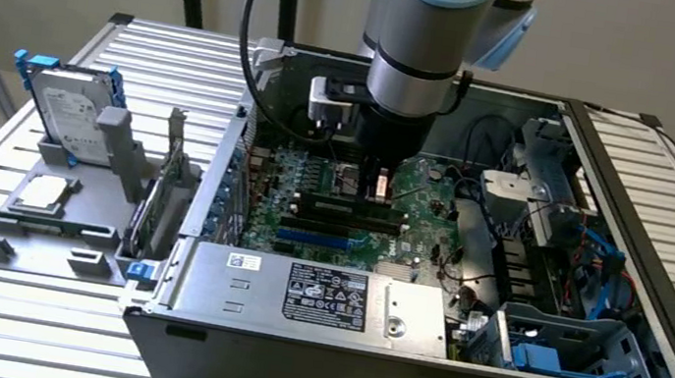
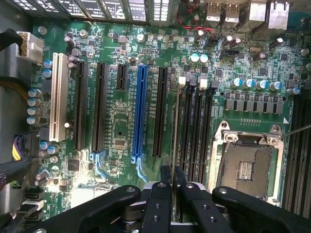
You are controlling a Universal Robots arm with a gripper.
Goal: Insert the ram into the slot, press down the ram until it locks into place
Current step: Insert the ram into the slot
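From the exterior view's left: a hard drive [image 1: 67, 116] stands upright in the grey fixture [image 1: 41, 229] beside the open computer case [image 1: 418, 371]. In the middle my arm [image 1: 416, 51] points straight down into the case, wrist vertical over the motherboard [image 1: 427, 194]. In the wrist view the gripper [image 2: 172, 171] is clamped shut on the ram [image 2: 174, 126], seen edge-on as a thin sliver held upright. It hangs in line with the slot [image 2: 186, 131] nearest it; I cannot tell whether it has touched down. I judge the ram light, stiff and fragile, best pinched at its top edge, mid-length, clear of chips and contacts. At the exterior view's right sits the blue drive cage [image 1: 567, 345]
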